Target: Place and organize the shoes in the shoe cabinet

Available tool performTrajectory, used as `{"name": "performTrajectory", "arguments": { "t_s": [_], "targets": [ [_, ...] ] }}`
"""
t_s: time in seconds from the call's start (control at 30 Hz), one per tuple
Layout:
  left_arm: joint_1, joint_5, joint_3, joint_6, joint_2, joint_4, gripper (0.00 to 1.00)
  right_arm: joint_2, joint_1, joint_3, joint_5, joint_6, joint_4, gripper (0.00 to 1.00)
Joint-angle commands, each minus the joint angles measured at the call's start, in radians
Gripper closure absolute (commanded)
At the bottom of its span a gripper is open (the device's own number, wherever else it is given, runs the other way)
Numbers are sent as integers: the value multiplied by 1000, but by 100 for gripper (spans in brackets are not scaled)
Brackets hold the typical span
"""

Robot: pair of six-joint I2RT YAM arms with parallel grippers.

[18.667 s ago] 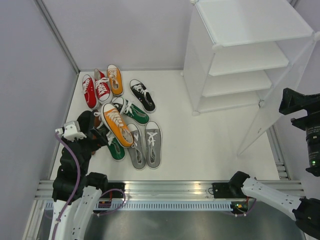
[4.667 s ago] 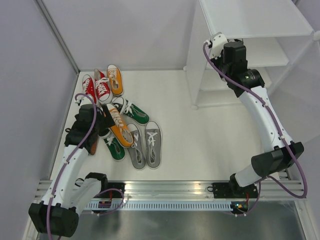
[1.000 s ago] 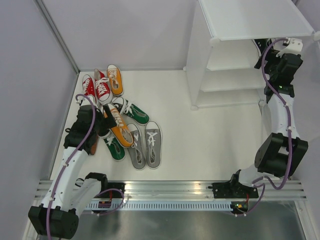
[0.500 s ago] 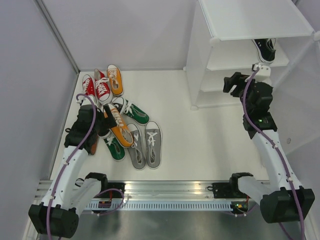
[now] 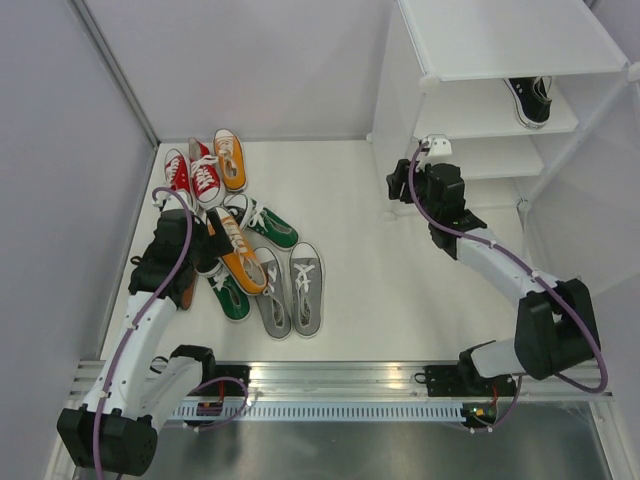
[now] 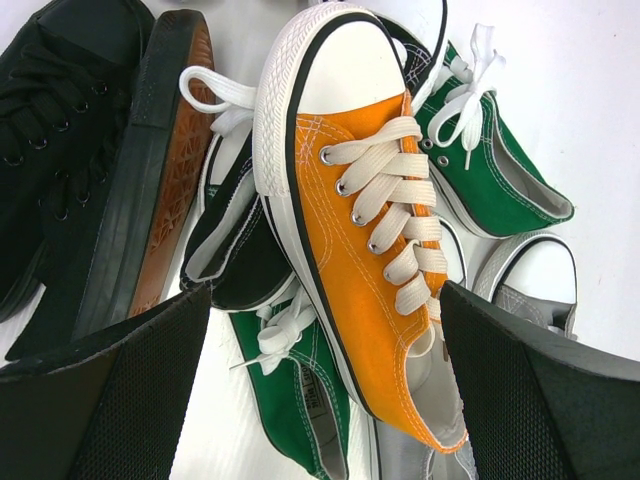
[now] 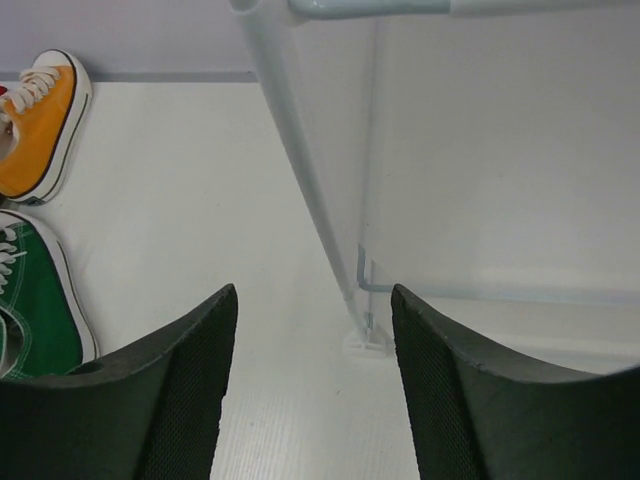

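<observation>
Left of centre on the white desk (image 5: 400, 285): pile of small canvas lace-up sneakers (image 5: 245, 245), red/orange/green/grey/black, white laces. Left fingers (image 6: 110, 400) spread wide over the orange sneaker (image 6: 360, 230), which lies across a green sneaker (image 6: 300, 400); nothing gripped. Right fingers (image 7: 170, 400) apart and empty, low by the front-left corner post (image 7: 300, 170) of the tall white translucent plastic shoe cabinet (image 5: 510, 35). One black sneaker (image 5: 530, 98) sits on the shelf under its top panel.

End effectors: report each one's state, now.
Left end effector: open, jaws either side of the orange shoe.
Right end effector: open, empty.
</observation>
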Motion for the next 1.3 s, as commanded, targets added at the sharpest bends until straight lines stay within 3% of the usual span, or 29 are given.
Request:
{"name": "performTrajectory", "arguments": {
  "t_s": [0.0, 0.13, 0.17, 0.23, 0.27, 0.6, 0.7, 0.73, 0.83, 0.93, 1.03, 1.27],
  "targets": [
    [5, -30, -3, 30, -11, 30, 2, 58, 4, 79, 42, -27, 150, 34],
    [5, -33, -3, 30, -11, 28, 2, 149, 6, 141, 28, -43, 180, 59],
    [5, -35, -5, 31, -11, 30, 2, 161, 7, 168, 25, -44, 183, 74],
    [5, -38, -2, 31, -9, 30, 2, 196, 18, 197, 25, -52, 183, 94],
    [5, -38, -3, 31, -9, 28, 2, 209, 24, 228, 24, -52, 183, 99],
    [5, -41, -5, 34, -6, 30, 2, 328, 66, 339, 69, -41, 174, 99],
    [5, -38, -3, 33, -6, 30, 2, 295, 69, 282, 82, -40, 169, 74],
    [5, -36, -5, 33, -6, 30, 2, 261, 69, 250, 89, -40, 160, 58],
    [5, -35, -2, 33, -6, 30, 2, 174, 70, 219, 105, -50, 89, 39],
    [5, -31, -3, 31, -5, 30, 2, 72, 70, 198, 143, -56, -16, 28],
    [5, -31, -5, 31, -5, 30, 2, -41, 67, 213, 212, -76, -174, 24],
    [5, -28, -6, 31, -6, 30, 2, -167, -72, 262, 272, -49, -428, 23]
  ]
}}
